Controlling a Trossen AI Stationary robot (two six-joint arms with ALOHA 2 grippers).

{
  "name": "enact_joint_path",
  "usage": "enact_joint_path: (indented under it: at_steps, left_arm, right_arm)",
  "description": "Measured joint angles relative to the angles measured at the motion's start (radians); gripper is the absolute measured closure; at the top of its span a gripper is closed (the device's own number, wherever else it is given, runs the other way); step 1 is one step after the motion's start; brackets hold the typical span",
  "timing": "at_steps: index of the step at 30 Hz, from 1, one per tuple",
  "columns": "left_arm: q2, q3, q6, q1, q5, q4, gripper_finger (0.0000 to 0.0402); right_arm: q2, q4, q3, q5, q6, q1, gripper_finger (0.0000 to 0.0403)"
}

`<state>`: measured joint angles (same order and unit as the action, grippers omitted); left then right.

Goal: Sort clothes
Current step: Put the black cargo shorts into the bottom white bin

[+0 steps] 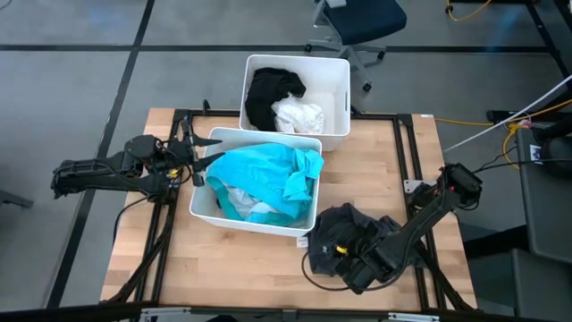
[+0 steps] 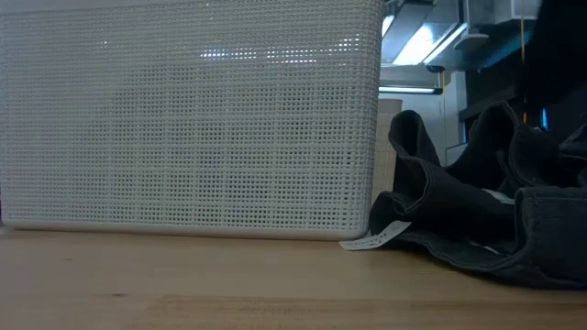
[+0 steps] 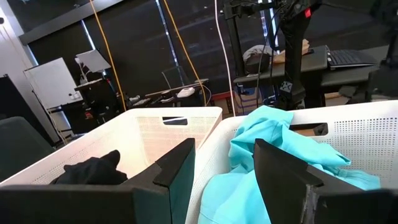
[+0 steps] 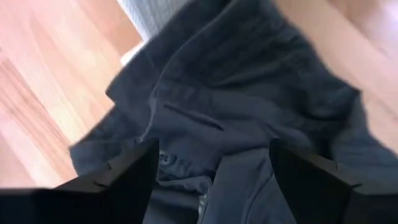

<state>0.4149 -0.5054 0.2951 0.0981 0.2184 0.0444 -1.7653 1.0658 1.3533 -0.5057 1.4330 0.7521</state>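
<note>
Right now the right claw (image 1: 357, 268) is low over the dark grey garment (image 1: 344, 234), a crumpled heap on the bench (image 1: 241, 268) just beside the nearer white bin (image 1: 201, 207); its fingers stand apart, with the cloth directly beneath and ahead of them. I judge this arm is the one to lift it, since the left claw (image 1: 198, 161) waits open at the far rim of that bin, facing the teal garment (image 1: 268, 174) inside. The heap has no clear long axis. The high and left wrist views show the farther bin (image 1: 335, 80) holding black clothing (image 1: 268, 94), and only the high view shows a white piece (image 1: 299, 116) there; the low view adds a small label (image 2: 376, 238) beside the heap.
</note>
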Motion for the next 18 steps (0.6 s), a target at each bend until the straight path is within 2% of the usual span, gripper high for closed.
enact_joint_path:
  at_steps: [10, 14, 18]
  left_arm:
    - [0.000, 0.000, 0.000, 0.000, 0.000, 0.000, 0.0251]
    - [0.000, 0.000, 0.000, 0.000, 0.000, -0.001, 0.0251]
    - [0.000, 0.000, 0.000, 0.000, 0.000, -0.001, 0.0251]
  right_arm:
    - [0.000, -0.214, -0.170, 0.054, -0.130, 0.000, 0.0093]
    - [-0.007, -0.226, -0.231, 0.036, -0.154, 0.000, 0.0093]
    - [-0.022, -0.337, -0.308, 0.029, -0.193, 0.000, 0.0093]
